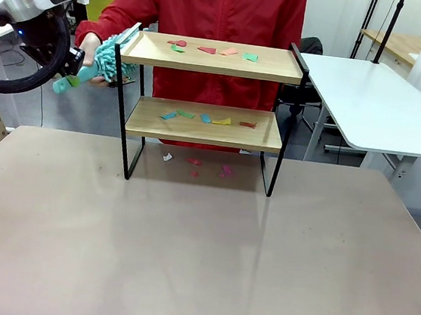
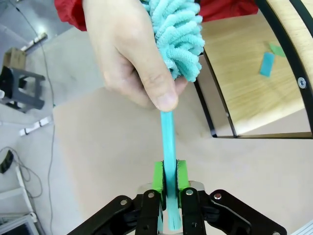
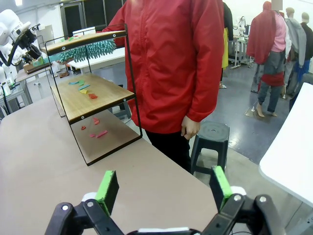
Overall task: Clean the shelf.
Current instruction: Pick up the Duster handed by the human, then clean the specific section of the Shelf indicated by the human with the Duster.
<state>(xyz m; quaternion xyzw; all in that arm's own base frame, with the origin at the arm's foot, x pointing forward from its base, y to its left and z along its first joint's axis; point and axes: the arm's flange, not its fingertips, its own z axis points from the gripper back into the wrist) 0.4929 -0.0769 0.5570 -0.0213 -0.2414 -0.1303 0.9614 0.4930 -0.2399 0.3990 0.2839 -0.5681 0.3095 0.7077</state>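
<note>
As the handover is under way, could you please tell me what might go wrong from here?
The left gripper is shut on the handle of the teal fluffy duster while the person's hand grips its head; pulling away could tug the hand or loosen the grip.
The small two-tier wooden shelf in a thin black frame looks light; a hard sweep might shove it and scatter the coloured paper scraps.

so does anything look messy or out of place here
Yes: coloured paper scraps litter both boards of the shelf and the table beneath it. They look like loose debris. Nothing looks tipped or broken.
</note>
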